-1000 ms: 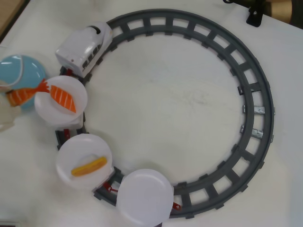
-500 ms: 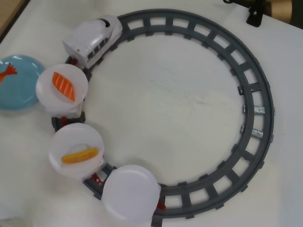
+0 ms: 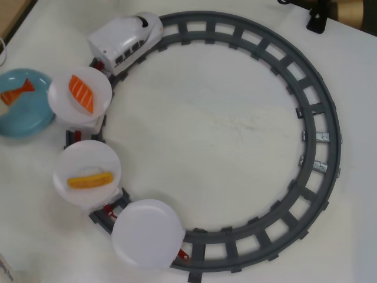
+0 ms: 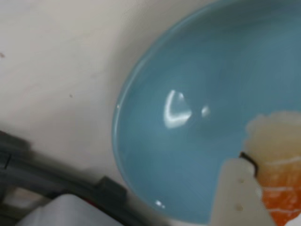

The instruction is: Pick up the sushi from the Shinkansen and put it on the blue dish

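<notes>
One orange-and-white striped shrimp sushi (image 3: 16, 92) with red fanned tail lies on the round glossy light-blue dish (image 3: 23, 121), at 9 o'clock in the overhead view. White plastic bullet-train Shinkansen (image 3: 125, 39) sits at 11 o'clock on the grey ring track (image 3: 321, 106) on the white worktop (image 3: 206, 135). Wrist view: one white hand finger (image 4: 237, 197) touches the sushi (image 4: 277, 155); hand spread cannot be told.

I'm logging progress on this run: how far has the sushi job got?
Mostly done, it seems: the shrimp sushi already lies on the blue dish, and the last white plate behind the train is empty. In hand: the wrist view shows a pale finger right beside the sushi over the dish; I cannot tell whether the hand has let go. Left: releasing, if needed, and pulling clear.
</notes>
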You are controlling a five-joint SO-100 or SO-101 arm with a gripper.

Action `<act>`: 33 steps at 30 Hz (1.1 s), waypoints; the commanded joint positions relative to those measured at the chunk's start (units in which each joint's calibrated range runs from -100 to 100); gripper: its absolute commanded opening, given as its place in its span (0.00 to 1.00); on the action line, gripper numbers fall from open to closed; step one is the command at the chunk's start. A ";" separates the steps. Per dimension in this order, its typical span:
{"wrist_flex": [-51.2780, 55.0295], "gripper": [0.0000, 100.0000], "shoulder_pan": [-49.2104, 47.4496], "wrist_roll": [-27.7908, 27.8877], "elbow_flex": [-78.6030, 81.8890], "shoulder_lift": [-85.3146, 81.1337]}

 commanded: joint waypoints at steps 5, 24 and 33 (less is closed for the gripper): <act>-0.52 0.03 -0.45 -0.44 -7.75 4.19; 1.18 0.22 -0.54 -3.32 -17.22 10.24; 7.64 0.22 -0.45 -3.32 -16.41 -4.61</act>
